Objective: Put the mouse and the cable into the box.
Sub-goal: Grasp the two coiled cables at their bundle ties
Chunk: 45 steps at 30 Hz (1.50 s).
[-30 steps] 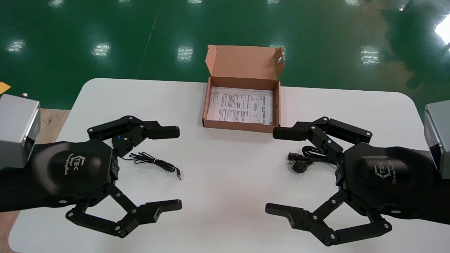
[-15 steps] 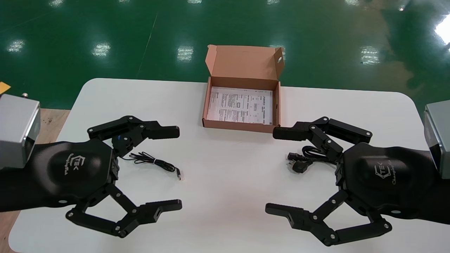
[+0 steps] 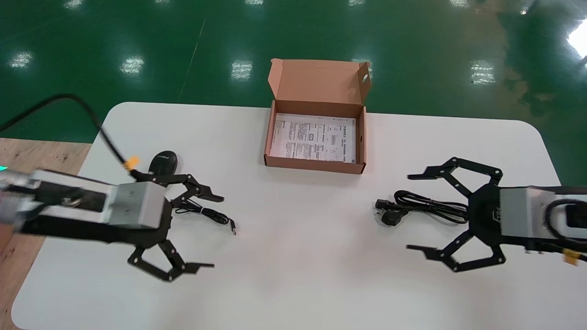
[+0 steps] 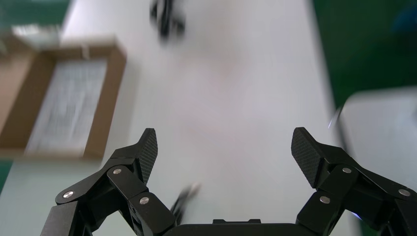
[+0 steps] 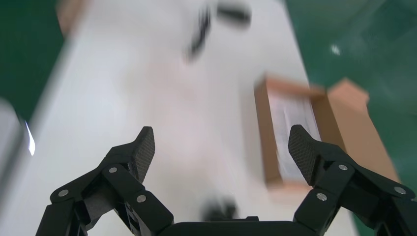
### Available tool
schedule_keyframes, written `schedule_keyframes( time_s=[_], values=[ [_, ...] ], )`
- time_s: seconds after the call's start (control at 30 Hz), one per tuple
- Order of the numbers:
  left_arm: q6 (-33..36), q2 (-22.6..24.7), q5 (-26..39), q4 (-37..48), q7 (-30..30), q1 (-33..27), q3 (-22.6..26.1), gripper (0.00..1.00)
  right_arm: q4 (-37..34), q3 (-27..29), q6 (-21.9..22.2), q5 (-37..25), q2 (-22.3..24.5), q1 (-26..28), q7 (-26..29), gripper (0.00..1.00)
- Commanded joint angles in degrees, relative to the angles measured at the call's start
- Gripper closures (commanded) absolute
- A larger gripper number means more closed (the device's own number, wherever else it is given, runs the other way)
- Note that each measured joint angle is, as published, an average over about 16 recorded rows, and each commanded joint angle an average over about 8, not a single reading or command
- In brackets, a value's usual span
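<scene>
Opening step, by the look of it: nothing packed yet. The robot's left hand [image 3: 216, 232] is coming down, still well above the white surface [image 3: 298, 266], fingers spread wide, just beside the mouse [image 3: 163, 162], which lies near the surface's left edge, its thin cord [image 3: 204, 211] trailing between the fingers. The right hand [image 3: 408, 211], likewise spread and holding nothing, faces the cable [image 3: 422, 206], which lies near the surface's right side, well apart from the box [image 3: 314, 165].

The box sits centre-rear, lid [image 3: 321, 80] standing open, a printed sheet [image 3: 314, 137] flat on its floor.

Next move, prob.: each hand lines up over its item, drops and closes. The mouse looks like a smooth, domed black plastic shell, so it may slip unless gripped across its sides. The cable is a rubbery, loosely coiled bundle w/ a chunky plug; a pinch across several loops should keep it from unravelling. The box is matte brown corrugated card, shallow, approx. rectangular, and light enough to shift if bumped.
</scene>
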Motion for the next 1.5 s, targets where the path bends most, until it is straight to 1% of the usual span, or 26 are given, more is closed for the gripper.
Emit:
schedule_keyframes(
  time_s=[0.03, 0.13, 0.23, 0.4, 0.53, 0.8, 1.1, 1.13, 1.17, 1.2, 1.27, 1.37, 1.4, 1.43, 1.5],
  values=[
    [-0.1, 2.2, 5.9, 3.4, 2.9, -3.4, 3.1, 0.00, -4.4, -1.8, 0.3, -5.4, -0.8, 2.9, -6.3, 0.00],
    [-1.5, 6.6, 11.8, 11.9, 8.2, -6.8, 6.2, 0.00, -11.3, -3.6, 3.2, -10.9, -2.8, 5.9, -12.1, 0.00],
    [-4.0, 10.5, 15.9, 20.8, 13.4, -9.4, 8.2, 0.00, -17.3, -5.0, 5.6, -14.7, -4.6, 8.5, -16.3, 0.00],
    [-8.6, 15.6, 19.4, 33.5, 21.1, -12.6, 9.6, 0.00, -25.3, -6.5, 7.5, -18.1, -7.4, 12.1, -21.5, 0.00],
    [-11.5, 18.3, 20.6, 41.1, 26.2, -14.1, 10.0, 0.00, -30.4, -7.3, 8.1, -19.7, -9.4, 14.1, -24.7, 0.00],
    [-14.6, 21.1, 21.1, 50.7, 33.6, -15.8, 10.3, 0.00, -38.6, -8.7, 10.9, -22.1, -13.0, 16.7, -29.5, 0.00],
    [-17.0, 22.1, 20.9, 56.3, 37.6, -16.0, 10.0, 0.00, -44.7, -9.8, 14.9, -24.0, -15.8, 18.3, -32.5, 0.00],
    [-17.2, 22.2, 20.9, 56.7, 37.8, -16.0, 10.0, 0.00, -45.2, -9.9, 15.2, -24.2, -16.1, 18.3, -32.7, 0.06],
    [-17.3, 22.3, 20.9, 57.1, 38.0, -16.0, 10.0, 0.06, -45.6, -10.0, 15.5, -24.4, -16.3, 18.4, -32.9, 0.18],
    [-17.4, 22.4, 20.9, 57.3, 38.2, -16.0, 10.0, 0.15, -45.9, -10.1, 15.8, -24.6, -16.4, 18.5, -33.0, 0.31],
    [-17.5, 22.5, 20.9, 57.7, 38.3, -16.1, 10.0, 0.37, -46.3, -10.2, 16.1, -24.8, -16.6, 18.6, -33.1, 0.56],
    [-17.5, 22.5, 20.8, 57.7, 38.4, -16.0, 10.0, 0.72, -46.4, -10.3, 16.3, -24.9, -16.7, 18.6, -33.1, 0.93],
    [-17.5, 22.5, 20.8, 57.6, 38.3, -16.0, 10.0, 0.85, -46.4, -10.3, 16.3, -24.9, -16.7, 18.5, -33.1, 1.00],
    [-17.5, 22.5, 20.8, 57.5, 38.3, -16.0, 10.0, 0.91, -46.2, -10.3, 16.2, -24.9, -16.6, 18.5, -33.1, 1.00],
    [-17.5, 22.4, 20.8, 57.4, 38.2, -16.0, 10.0, 0.97, -46.1, -10.2, 16.1, -24.7, -16.6, 18.5, -33.0, 1.00]
  ],
)
